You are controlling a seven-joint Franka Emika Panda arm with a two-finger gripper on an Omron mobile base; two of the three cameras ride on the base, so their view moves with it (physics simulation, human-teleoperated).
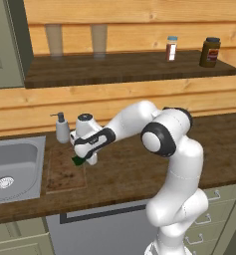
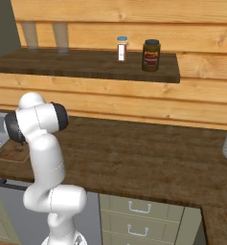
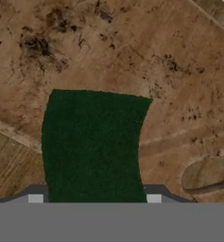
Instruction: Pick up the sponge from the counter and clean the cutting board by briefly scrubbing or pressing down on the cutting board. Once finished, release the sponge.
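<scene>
In the hand view the dark green sponge sits between my finger tips, and my gripper is shut on its sides. Below it spreads the reddish-brown cutting board with dark speckled stains. From the left base view my gripper hangs low over the right part of the cutting board, and a green corner of the sponge peeks out beneath it. The board lies on the dark counter beside the sink. I cannot tell whether the sponge touches the board. A corner of the cutting board shows behind the arm.
A grey metal sink lies left of the board. A soap dispenser stands just behind the board. Two jars stand on the higher shelf. The counter stretches away to the right.
</scene>
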